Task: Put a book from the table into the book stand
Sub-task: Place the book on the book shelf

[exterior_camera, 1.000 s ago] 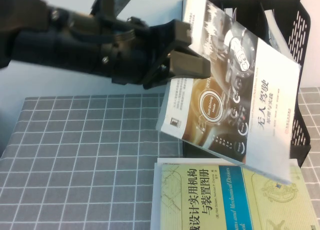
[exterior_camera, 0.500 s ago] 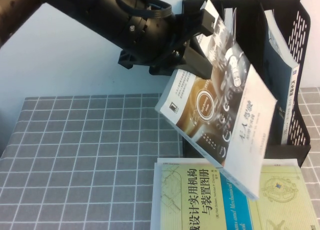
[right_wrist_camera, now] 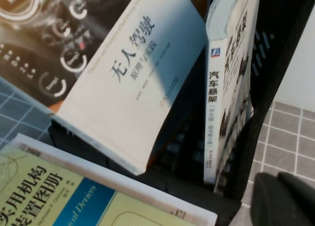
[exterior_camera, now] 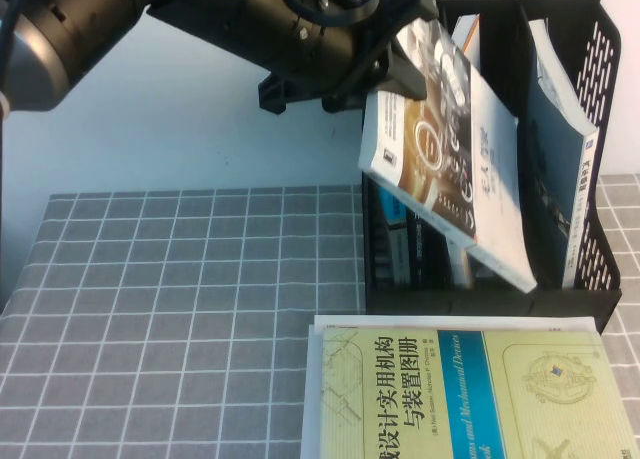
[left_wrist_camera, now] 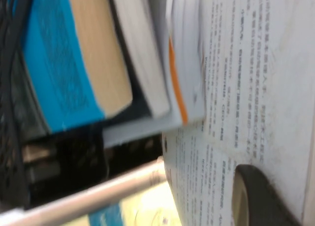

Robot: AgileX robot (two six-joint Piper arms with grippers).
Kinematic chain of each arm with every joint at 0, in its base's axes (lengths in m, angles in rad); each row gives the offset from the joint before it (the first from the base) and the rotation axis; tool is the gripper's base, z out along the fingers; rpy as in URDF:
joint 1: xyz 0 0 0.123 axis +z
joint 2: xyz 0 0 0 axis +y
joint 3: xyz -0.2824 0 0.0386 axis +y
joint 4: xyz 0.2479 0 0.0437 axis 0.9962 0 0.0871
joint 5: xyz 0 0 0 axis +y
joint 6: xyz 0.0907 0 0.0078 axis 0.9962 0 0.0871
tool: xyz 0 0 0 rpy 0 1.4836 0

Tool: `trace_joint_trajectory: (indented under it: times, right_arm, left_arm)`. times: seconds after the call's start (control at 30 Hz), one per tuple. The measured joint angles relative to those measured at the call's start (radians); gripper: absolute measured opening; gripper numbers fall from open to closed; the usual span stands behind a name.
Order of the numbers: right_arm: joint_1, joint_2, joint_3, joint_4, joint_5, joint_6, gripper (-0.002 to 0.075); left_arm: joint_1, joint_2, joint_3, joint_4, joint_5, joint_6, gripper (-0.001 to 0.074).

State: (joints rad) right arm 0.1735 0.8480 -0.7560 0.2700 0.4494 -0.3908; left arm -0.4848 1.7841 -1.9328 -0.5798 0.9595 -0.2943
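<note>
My left gripper (exterior_camera: 404,41) is shut on the top edge of the book (exterior_camera: 452,149), a white paperback with a dark bronze photo. The book hangs tilted, its lower end still over the front lip of the black book stand (exterior_camera: 603,169). In the left wrist view one dark finger (left_wrist_camera: 261,196) presses on the book's printed back cover (left_wrist_camera: 246,63). The right wrist view shows the book (right_wrist_camera: 133,83) leaning over the stand (right_wrist_camera: 275,83). My right gripper (right_wrist_camera: 285,201) is out of the high view; it is shut and empty, high beside the stand's right wall.
A pale yellow-green book (exterior_camera: 450,399) with a blue band lies on the grey grid table (exterior_camera: 180,309) in front of the stand. Other books stand in the rack: one in the right compartment (exterior_camera: 560,149), a blue-spined one (left_wrist_camera: 64,63) in the left.
My left arm has carried the book slightly down and toward the stand and turned it steeper. Its lower end went from above the yellow-green book to over the stand's front lip.
</note>
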Motion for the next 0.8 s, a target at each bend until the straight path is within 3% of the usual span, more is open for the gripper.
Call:
trace_joint_trajectory:
  times: [0.23,0.6,0.8]
  right_arm:
    - [0.0,0.0,0.0,0.0,0.0,-0.002,-0.0003]
    - [0.0,0.0,0.0,0.0,0.04,-0.002,-0.0003]
    - [0.0,0.0,0.0,0.014,0.068,-0.002,-0.0003]
  left_arm:
    - [-0.026,0.0,0.0,0.065,-0.094,-0.015,0.0097]
    - [-0.18,0.002,0.0,0.502,-0.166,-0.192,0.0097]
    - [-0.196,0.049,-0.002,0.554,-0.203,-0.244,0.0097]
